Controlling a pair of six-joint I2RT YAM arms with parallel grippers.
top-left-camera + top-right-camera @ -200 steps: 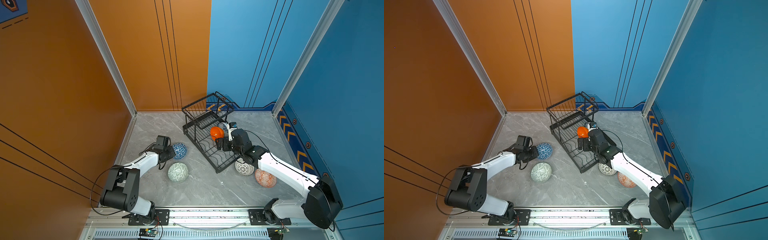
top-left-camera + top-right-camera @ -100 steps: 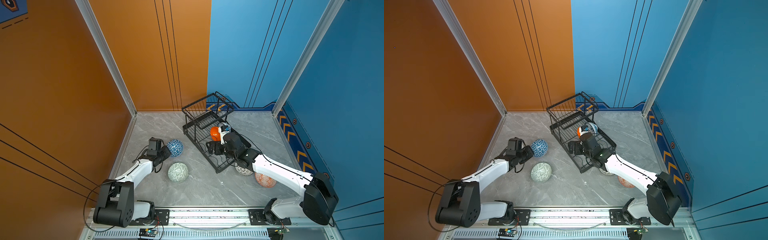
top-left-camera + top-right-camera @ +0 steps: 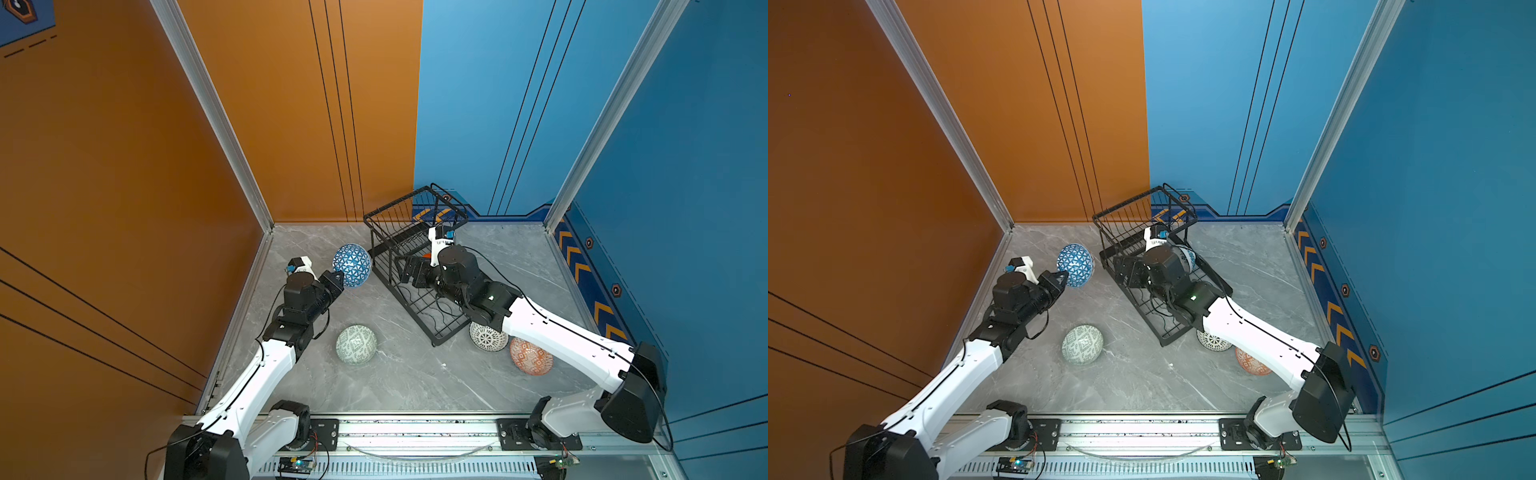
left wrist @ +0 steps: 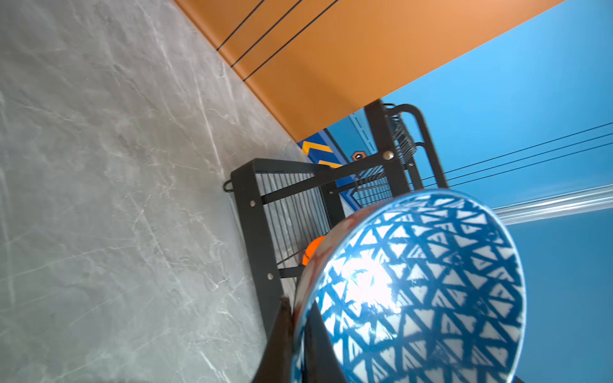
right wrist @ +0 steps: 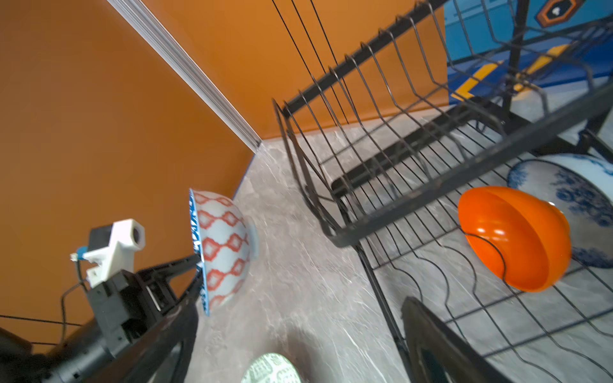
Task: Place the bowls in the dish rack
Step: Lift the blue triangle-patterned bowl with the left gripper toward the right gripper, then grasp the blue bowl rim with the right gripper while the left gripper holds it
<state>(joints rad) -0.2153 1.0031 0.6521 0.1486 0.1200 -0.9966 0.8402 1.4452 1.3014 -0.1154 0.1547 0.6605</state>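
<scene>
My left gripper point(image 3: 337, 276) point(image 3: 1061, 274) point(image 4: 298, 335) is shut on the rim of the blue triangle-patterned bowl point(image 3: 352, 266) point(image 3: 1075, 265) point(image 4: 424, 291) point(image 5: 225, 245), held on edge above the floor, left of the dish rack point(image 3: 397, 202) point(image 3: 1127, 202) point(image 4: 255, 212) point(image 5: 431, 195). My right gripper point(image 3: 409, 272) point(image 3: 1129, 272) point(image 5: 300, 305) hangs open and empty at the rack's left side. The orange bowl point(image 5: 514, 238) point(image 4: 313, 248) and the white-blue floral bowl point(image 5: 570, 189) point(image 3: 1185, 257) rest in the rack's lower tier. The pale green bowl point(image 3: 356, 345) point(image 3: 1082, 345) lies upside down on the floor.
A white bowl with black lattice point(image 3: 486, 337) point(image 3: 1212, 340) and a red-orange patterned bowl point(image 3: 530, 357) point(image 3: 1250, 363) lie on the floor by the rack's near right corner, partly under my right arm. Orange and blue walls close the floor in.
My left gripper has lifted the blue bowl off the floor and tipped it on edge. My right gripper has drawn back from the orange bowl toward the rack's left side.
</scene>
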